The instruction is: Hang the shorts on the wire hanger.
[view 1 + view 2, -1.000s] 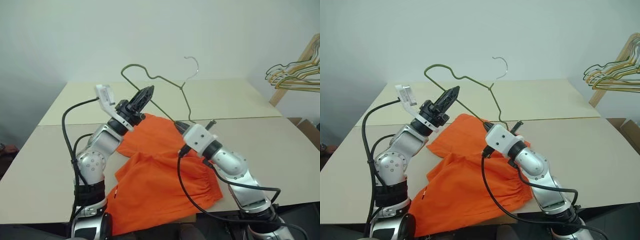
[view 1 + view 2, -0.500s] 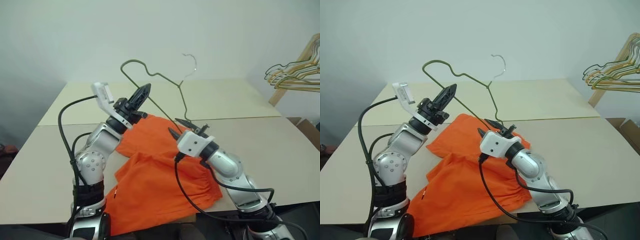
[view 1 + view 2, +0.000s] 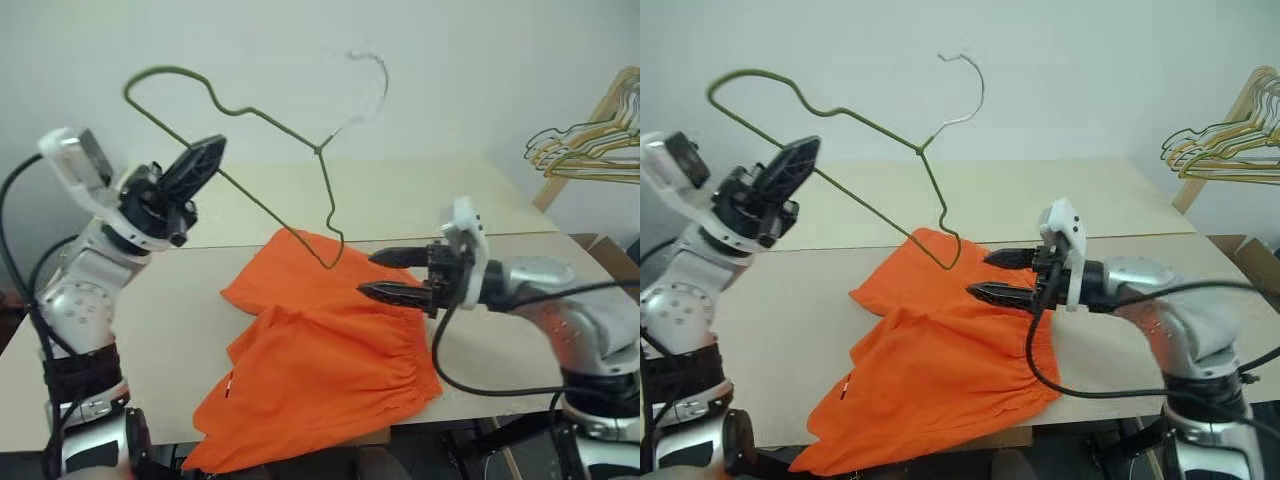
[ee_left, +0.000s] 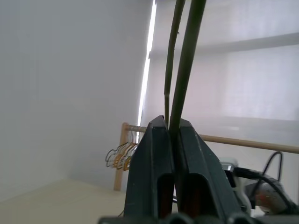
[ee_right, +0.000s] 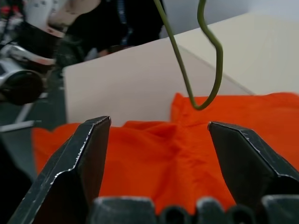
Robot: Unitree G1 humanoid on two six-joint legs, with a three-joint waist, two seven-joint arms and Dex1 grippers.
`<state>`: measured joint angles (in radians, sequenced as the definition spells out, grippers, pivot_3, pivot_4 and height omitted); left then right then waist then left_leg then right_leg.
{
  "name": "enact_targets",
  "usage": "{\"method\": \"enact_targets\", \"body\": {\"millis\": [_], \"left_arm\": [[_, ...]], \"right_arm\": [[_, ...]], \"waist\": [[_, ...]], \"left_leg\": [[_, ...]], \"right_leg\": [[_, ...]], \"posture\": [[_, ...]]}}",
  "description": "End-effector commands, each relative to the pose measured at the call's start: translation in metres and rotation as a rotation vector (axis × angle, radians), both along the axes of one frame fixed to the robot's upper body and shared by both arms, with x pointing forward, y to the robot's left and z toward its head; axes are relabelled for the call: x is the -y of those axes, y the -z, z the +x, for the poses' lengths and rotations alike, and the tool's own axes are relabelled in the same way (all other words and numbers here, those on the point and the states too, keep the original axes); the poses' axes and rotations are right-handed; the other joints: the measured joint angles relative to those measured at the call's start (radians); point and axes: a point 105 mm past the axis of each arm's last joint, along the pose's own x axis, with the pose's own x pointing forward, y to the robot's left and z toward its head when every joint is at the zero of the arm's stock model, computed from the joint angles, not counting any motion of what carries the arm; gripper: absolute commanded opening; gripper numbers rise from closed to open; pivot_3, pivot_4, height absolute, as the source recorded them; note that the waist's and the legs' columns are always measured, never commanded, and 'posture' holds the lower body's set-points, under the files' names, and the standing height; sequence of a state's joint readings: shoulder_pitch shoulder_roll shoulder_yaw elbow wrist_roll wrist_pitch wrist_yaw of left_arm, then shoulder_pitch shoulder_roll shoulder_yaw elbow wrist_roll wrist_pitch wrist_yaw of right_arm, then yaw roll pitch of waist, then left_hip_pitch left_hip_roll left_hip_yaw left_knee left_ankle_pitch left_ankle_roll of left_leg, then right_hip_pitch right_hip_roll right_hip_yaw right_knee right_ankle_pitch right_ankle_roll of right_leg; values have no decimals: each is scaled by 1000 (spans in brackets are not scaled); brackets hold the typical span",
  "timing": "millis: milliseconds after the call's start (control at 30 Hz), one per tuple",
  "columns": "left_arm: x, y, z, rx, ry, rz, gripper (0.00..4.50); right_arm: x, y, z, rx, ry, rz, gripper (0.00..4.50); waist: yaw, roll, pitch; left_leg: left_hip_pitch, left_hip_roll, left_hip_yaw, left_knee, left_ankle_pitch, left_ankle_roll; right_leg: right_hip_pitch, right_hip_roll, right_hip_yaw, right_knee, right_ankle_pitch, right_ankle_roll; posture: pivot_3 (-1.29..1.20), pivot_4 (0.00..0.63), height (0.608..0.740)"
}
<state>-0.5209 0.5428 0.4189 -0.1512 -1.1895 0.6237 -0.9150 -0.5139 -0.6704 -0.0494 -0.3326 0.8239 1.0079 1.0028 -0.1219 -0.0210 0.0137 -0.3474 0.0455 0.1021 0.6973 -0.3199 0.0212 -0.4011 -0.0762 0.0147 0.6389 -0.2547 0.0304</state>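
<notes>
The shorts point(image 3: 320, 355) lie crumpled on the table point(image 3: 150, 330), at its near edge and toward the middle of that edge, with a lower fold of cloth draped over the edge. The gathered waistband faces the table's right side; the far part of the cloth reaches toward the table's centre seam.

The right gripper point(image 3: 385, 275) hovers just above the waistband end of the shorts, its forearm roughly level and reaching in from the right edge of the table, fingers pointing to the left. Its two black fingers stand apart, one above the other, with nothing between them; in the right wrist view the orange cloth and the lower corner of the wire hanger point(image 5: 205, 79) show through the gap.

The left gripper point(image 3: 195, 168) is raised high over the left side of the table, the forearm rising steeply from the elbow and the fingers pointing up and to the right. It is clamped on one straight side of the wire hanger point(image 3: 240, 150); the left wrist view shows the two pads pressed together on the wire.

The hanger hangs in the air, tilted, hook uppermost. Its lowest corner hangs above the far edge of the shorts; whether it touches them cannot be told.

A bunch of pale hangers point(image 3: 585, 150) hangs on a wooden rack beyond the table's far right corner.
</notes>
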Motion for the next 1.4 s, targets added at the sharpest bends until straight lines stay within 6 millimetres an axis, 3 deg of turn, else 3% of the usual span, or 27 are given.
{"method": "enact_targets", "body": {"millis": [33, 233, 700, 1033, 1400], "left_arm": [[1, -11, -12, 74, 85, -12, 0], [1, -10, -16, 82, 41, -37, 0], [1, -5, -21, 63, 21, -63, 0], [8, -2, -15, 41, 62, -58, 0], [8, -5, -7, 34, 46, -79, 0]], "right_arm": [[-8, -2, 7, -74, -76, 35, 3902], [-18, 4, 29, -86, -68, 38, 3902], [-38, -6, 32, -45, -159, 120, 3902], [-41, -11, 29, -19, -197, 121, 3902], [-46, 4, 25, 32, -217, 48, 362]], "waist": [[0, 0, 0], [9, 0, 0], [75, 0, 0], [76, 0, 0], [75, 0, 0]], "left_leg": [[0, 0, 0, 0, 0, 0], [-5, 0, -2, 1, 1, -1], [-5, -1, -2, 1, 1, -3], [-5, -1, -2, 1, 2, -3], [-5, -1, -2, 1, 1, -3]], "right_leg": [[0, 0, 0, 0, 0, 0], [-3, 0, 0, 0, 0, 1], [-3, -1, -1, 1, 0, 1], [-3, 0, -1, 1, 0, 0], [-3, -1, -1, 1, 0, 1]], "posture": [[-89, 0, 740], [-39, 0, 740], [-11, 0, 740], [-37, 0, 740], [-40, 0, 740]]}}
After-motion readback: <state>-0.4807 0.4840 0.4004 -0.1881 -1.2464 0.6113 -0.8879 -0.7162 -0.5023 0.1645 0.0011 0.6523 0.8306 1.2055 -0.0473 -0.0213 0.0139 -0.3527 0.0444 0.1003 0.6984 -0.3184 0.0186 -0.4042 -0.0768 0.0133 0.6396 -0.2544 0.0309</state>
